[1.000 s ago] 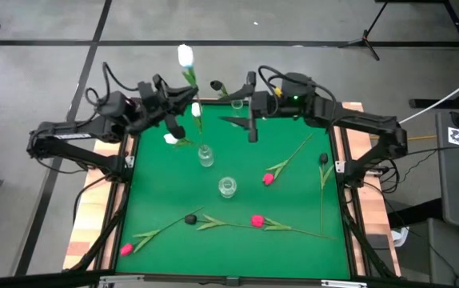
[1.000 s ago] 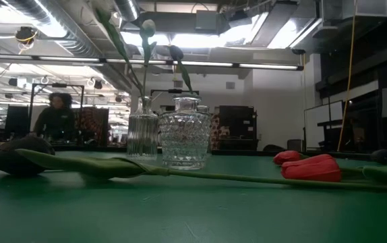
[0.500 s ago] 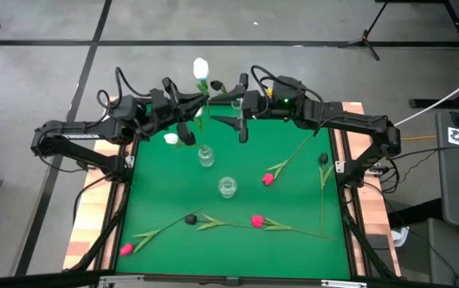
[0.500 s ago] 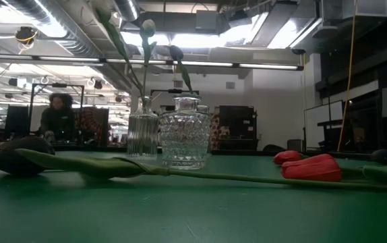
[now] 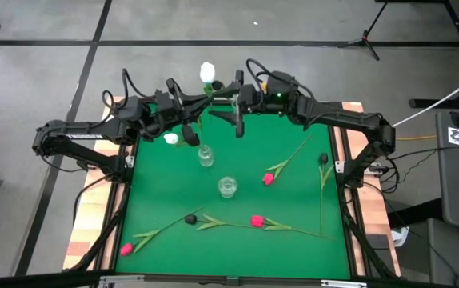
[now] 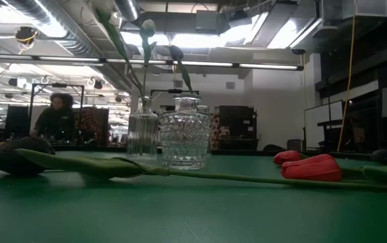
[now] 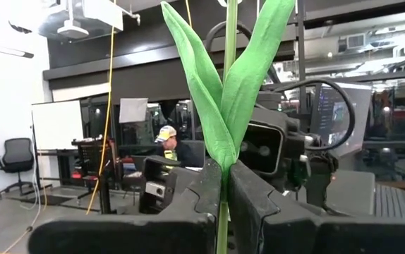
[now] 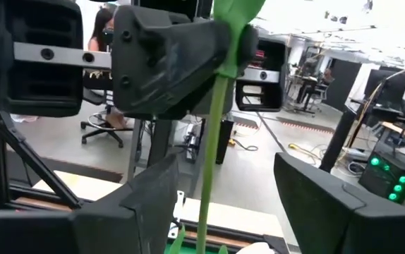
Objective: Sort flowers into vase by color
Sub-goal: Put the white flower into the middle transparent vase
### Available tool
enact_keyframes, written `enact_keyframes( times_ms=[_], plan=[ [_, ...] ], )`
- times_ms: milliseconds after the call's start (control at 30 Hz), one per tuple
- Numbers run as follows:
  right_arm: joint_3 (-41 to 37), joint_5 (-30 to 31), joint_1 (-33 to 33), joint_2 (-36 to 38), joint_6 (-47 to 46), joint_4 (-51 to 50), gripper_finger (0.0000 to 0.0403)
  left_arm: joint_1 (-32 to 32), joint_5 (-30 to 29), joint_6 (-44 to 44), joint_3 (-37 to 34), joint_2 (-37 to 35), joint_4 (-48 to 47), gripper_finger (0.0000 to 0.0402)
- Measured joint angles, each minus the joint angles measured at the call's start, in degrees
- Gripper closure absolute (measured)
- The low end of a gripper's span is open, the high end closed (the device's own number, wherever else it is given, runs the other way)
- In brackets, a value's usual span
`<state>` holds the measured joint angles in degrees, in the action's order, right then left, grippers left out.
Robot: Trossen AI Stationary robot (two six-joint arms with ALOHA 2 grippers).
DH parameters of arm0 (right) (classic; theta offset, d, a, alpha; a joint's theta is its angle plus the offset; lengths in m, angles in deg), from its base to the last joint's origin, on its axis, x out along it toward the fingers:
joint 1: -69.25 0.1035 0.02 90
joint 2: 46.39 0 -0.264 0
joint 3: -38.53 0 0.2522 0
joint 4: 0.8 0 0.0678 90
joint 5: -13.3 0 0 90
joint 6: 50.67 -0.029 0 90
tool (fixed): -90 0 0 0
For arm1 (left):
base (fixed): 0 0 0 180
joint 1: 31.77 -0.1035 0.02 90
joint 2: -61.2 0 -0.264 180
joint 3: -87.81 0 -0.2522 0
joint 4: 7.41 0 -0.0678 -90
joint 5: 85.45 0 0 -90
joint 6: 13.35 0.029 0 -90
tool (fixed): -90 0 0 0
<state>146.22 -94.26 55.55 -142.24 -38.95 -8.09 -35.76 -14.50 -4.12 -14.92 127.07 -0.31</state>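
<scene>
A white tulip (image 5: 207,74) stands upright above the table's far edge with my left gripper (image 7: 222,190) shut on its green stem. My right gripper (image 8: 224,166) faces it from the right and is open. Its two fingers stand on either side of the stem (image 8: 213,141), below the left gripper, without touching it. Two glass vases (image 5: 205,156) (image 5: 227,187) stand on the green mat; in the low view one vase (image 6: 143,135) holds flower stems. Pink tulips (image 5: 267,179) (image 5: 256,220) (image 5: 125,250) and black ones (image 5: 189,218) (image 5: 323,158) lie flat on the mat. My left gripper pinches the tulip's stem (image 7: 223,176) between its two fingers, just under the base of the two leaves (image 7: 224,99). The fingers come level from the table's left side and lie across the stem. The tulip stands upright, lifted clear, with its lower stem hanging below the fingers.
A third glass vase (image 5: 237,104) stands near the mat's far edge under the arms. The mat's near left and the middle right hold tulips. A person (image 6: 53,118) sits in the room beyond the table.
My left gripper has carried the white tulip toward the table's right and a little lower, rolling it more upright. My right gripper has come toward the left and down, so that the stem now stands between its open fingers.
</scene>
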Motion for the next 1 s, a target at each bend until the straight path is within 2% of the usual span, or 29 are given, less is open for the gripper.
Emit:
enact_keyframes(
  times_ms=[367, 600, 733, 900, 1000],
  plan=[
    [0.0, -2.65, -0.62, 0.02, 0.81, -0.05, 0.0242, -0.46, 0.0, 1.58, 0.0, -0.02, -1.81, 0.0389],
    [0.0, -2.85, -0.62, 0.02, 2.04, -0.66, 0.0273, -0.44, 0.0, 1.27, 0.0, 0.01, -1.81, 0.0389],
    [0.0, -3.08, -0.62, 0.02, 2.31, -0.55, 0.0312, -0.44, 0.0, -0.4, 0.0, 0.34, -1.8, 0.0389],
    [0.0, -3.08, -0.6, 0.02, 2.73, -0.73, 0.0382, -0.44, 0.15, -0.72, -0.02, 1.18, -1.88, 0.0389],
    [0.0, -3.07, -0.6, 0.06, 3.11, -0.96, 0.039, -0.44, 0.03, -0.78, -0.02, 1.27, -1.82, 0.0388]
  ],
)
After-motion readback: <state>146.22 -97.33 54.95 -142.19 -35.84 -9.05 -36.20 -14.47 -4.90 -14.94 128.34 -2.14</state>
